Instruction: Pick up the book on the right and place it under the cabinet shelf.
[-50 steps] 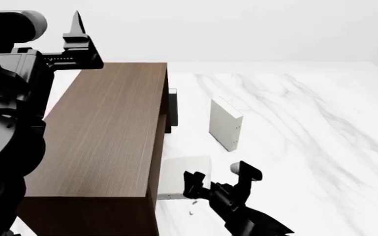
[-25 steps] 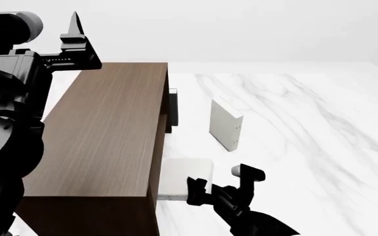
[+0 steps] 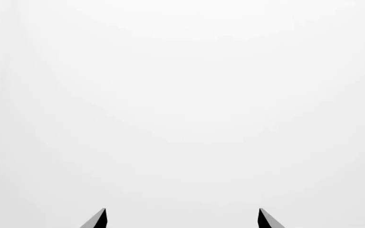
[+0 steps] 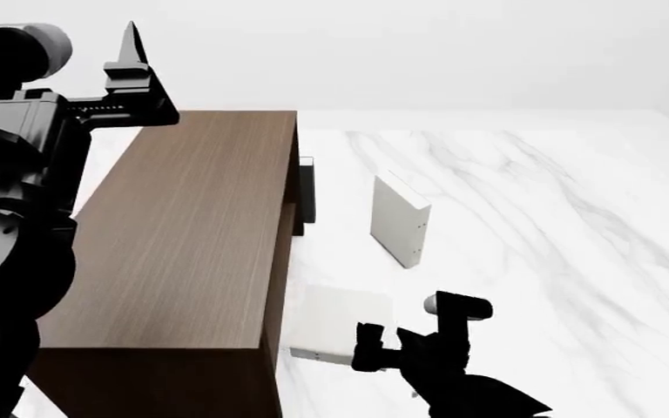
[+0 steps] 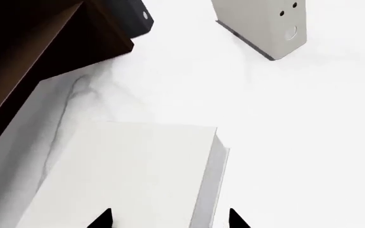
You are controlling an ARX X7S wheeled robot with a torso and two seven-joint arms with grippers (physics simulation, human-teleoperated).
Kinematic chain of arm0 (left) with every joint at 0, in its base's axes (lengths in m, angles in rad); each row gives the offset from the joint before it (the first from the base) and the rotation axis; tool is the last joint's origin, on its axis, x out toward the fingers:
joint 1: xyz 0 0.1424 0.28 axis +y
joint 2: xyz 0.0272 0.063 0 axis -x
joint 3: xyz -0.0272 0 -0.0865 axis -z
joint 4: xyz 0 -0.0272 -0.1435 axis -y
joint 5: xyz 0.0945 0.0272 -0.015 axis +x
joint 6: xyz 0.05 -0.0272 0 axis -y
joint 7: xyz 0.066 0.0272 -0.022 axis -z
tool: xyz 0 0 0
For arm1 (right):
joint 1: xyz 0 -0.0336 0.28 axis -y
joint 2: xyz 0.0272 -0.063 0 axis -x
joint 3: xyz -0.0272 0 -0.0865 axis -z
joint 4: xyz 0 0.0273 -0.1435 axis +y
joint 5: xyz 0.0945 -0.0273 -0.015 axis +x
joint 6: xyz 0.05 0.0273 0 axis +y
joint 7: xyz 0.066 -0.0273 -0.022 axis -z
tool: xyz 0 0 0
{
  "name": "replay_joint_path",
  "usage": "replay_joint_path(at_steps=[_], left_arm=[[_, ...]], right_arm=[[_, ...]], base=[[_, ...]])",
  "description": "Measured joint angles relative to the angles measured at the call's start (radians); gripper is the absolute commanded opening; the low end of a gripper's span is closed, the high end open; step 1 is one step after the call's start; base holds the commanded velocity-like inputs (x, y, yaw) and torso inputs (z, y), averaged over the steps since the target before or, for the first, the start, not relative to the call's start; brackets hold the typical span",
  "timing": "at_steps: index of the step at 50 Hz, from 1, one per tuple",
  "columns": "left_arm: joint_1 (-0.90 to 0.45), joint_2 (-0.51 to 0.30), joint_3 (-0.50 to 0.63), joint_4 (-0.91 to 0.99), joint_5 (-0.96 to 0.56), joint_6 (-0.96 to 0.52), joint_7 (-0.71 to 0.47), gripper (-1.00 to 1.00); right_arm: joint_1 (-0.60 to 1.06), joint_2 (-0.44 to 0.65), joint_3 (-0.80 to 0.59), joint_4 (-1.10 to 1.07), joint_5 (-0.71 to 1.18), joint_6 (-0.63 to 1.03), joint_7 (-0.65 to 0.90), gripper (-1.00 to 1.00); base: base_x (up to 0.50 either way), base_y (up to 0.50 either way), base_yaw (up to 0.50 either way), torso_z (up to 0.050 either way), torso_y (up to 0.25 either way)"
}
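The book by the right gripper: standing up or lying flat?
Lying flat. The book rests cover-up on the marble floor beside the cabinet shelf; the second book stands upright farther back.

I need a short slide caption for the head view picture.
Right gripper, fingers open, beside a flat pale book at the dark-brown wooden cabinet; second pale book upright behind.

The left arm is raised high at the robot's left side, its bulky black links stacked upward and the forearm reaching forward. The left gripper sits at the top with one pointed finger sticking straight up; in its wrist view two fingertips stand apart. The right arm comes in low from the near edge, its right gripper pointing forward with fingers spread.
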Motion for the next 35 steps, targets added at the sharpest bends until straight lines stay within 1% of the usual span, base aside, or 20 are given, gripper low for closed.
replay_joint_path(at_steps=[25, 30, 35], left_arm=[[0.003, -0.005, -0.012, 0.007, -0.02, 0.005, -0.001, 1.0], [0.002, -0.006, -0.013, 0.007, -0.022, 0.006, -0.002, 1.0], [0.004, -0.007, -0.013, 0.005, -0.021, 0.011, -0.003, 1.0]], right_arm=[[0.04, 0.061, -0.074, -0.089, -0.186, 0.045, 0.148, 1.0], [0.029, 0.089, -0.08, -0.14, -0.215, 0.074, 0.192, 1.0], [0.003, 0.137, -0.079, -0.235, -0.226, 0.111, 0.246, 1.0]], base=[[0.0, 0.0, 0.0, -0.001, 0.0], [0.0, 0.0, 0.0, 0.0, 0.0], [0.0, 0.0, 0.0, 0.0, 0.0]])
